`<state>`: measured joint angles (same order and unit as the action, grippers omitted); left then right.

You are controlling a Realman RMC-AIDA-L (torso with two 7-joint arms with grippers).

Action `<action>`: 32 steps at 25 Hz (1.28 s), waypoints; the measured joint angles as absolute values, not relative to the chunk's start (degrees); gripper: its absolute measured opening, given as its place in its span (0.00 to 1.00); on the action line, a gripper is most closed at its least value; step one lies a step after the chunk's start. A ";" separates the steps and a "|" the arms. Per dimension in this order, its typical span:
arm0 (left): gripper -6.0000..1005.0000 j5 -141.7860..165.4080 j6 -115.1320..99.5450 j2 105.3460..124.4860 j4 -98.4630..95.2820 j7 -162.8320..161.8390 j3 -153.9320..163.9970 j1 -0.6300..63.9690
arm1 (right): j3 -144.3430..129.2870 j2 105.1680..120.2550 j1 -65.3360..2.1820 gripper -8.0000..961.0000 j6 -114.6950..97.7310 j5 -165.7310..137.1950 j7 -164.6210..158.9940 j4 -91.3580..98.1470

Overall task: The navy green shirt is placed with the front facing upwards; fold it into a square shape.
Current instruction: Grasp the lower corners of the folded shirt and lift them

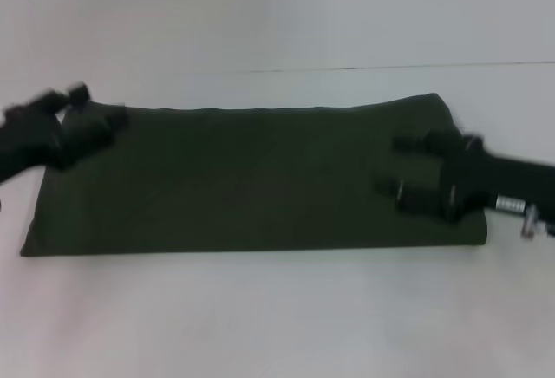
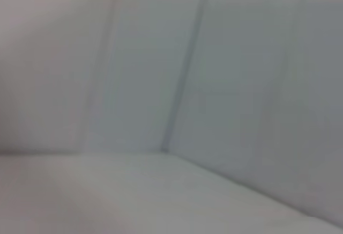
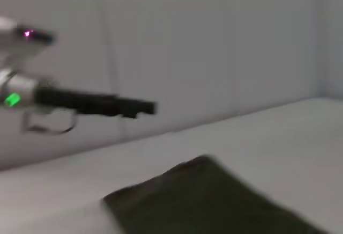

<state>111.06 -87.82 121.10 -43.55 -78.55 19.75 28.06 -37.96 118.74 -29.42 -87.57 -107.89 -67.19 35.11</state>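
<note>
Navy green shirt (image 1: 260, 179), folded to a long band: my spread, empty right gripper (image 1: 403, 168) and left gripper (image 1: 95, 109), grip unclear, flank its ends, probably for the squaring fold.

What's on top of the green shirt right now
Nothing rests on the navy green shirt. The right end effector hangs over its right end, the left end effector over its left corner. No lettering is visible on the shirt.

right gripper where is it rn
In the head view the right gripper is over the right end of the folded navy green shirt, fingers spread.
</note>
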 joint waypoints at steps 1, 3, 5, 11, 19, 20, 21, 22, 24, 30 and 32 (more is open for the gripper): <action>0.82 114.22 -89.76 120.63 -44.39 -79.48 19.78 28.68 | -37.98 118.73 -29.67 0.79 -88.97 -109.84 -67.19 35.47; 0.82 119.93 -91.96 120.00 -45.52 -81.63 19.83 29.86 | -37.98 118.92 -29.92 0.79 -90.35 -112.74 -67.60 36.42; 0.82 125.34 -91.04 119.61 -46.48 -85.68 19.83 31.00 | -37.98 119.28 -29.99 0.79 -90.66 -114.41 -68.32 37.41; 0.82 134.22 -87.15 119.47 -49.66 -93.89 19.83 31.26 | -38.03 119.53 -30.14 0.78 -90.36 -115.07 -68.98 37.43; 0.82 141.79 -86.99 119.44 -56.07 -102.52 19.30 29.83 | -39.24 119.73 -30.73 0.78 -89.31 -115.10 -68.99 36.94; 0.82 142.49 -86.62 119.48 -56.63 -103.37 19.29 29.65 | -39.31 119.76 -30.86 0.78 -89.03 -115.12 -68.99 36.75; 0.82 143.28 -86.22 119.57 -56.99 -104.18 19.30 29.53 | -39.42 119.77 -30.98 0.78 -88.66 -115.13 -68.99 36.56; 0.82 144.22 -85.69 119.65 -57.27 -104.98 19.31 29.45 | -39.56 119.78 -31.06 0.78 -88.31 -115.13 -68.99 36.39; 0.82 146.02 -84.80 119.76 -57.51 -106.47 19.37 29.37 | -40.03 119.79 -31.13 0.78 -87.76 -115.11 -68.99 36.33; 0.82 148.52 -83.49 119.78 -57.58 -110.16 19.53 29.37 | -40.67 119.87 -31.51 0.78 -86.77 -115.15 -68.99 35.86; 0.82 148.68 -83.13 119.76 -57.56 -110.69 19.56 29.42 | -40.69 119.88 -31.62 0.78 -86.60 -115.15 -68.99 35.72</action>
<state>148.68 -83.13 119.76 -57.56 -110.69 19.56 29.42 -40.69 119.88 -31.62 -86.60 -115.15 -68.99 35.72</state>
